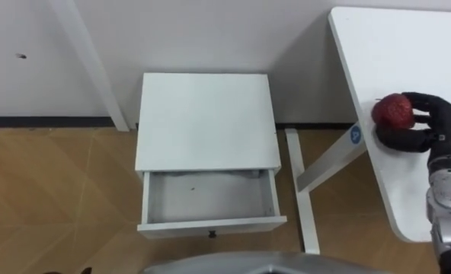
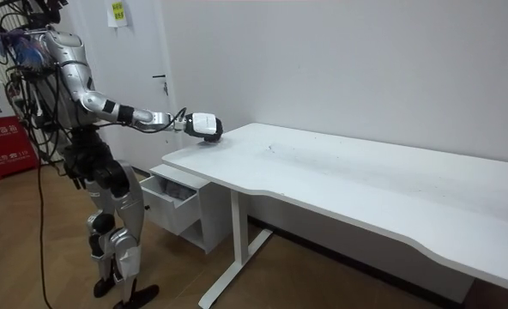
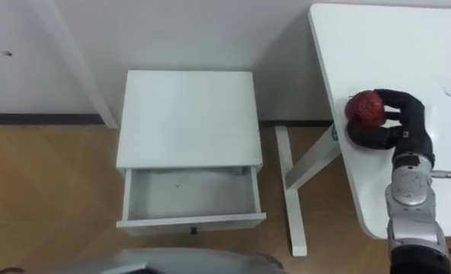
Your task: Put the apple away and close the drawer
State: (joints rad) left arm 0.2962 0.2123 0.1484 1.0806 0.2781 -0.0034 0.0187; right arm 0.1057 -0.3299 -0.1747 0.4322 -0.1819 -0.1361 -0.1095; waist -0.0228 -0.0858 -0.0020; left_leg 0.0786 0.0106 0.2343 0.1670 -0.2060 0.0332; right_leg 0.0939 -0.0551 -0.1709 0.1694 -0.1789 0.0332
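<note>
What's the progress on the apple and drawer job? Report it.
Done: the drawer is open, with nothing in it. In hand: the right hand is curled round the apple on the table. Left: carry the apple to the drawer, drop it in, push the drawer shut.

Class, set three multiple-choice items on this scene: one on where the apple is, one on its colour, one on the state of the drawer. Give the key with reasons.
1. Where is the apple?
A. on the floor
B. at the edge of the white table, in the right hand
C. on a chair

2. What colour is the apple?
A. green
B. yellow
C. red

3. How is the drawer?
A. pulled open
B. pushed shut
C. taken out, lying on the floor

Key:
1 B: the hand's fingers curl round it over the table's edge.
2 C: it shows dark red against the black fingers.
3 A: its inside shows from above.
</note>
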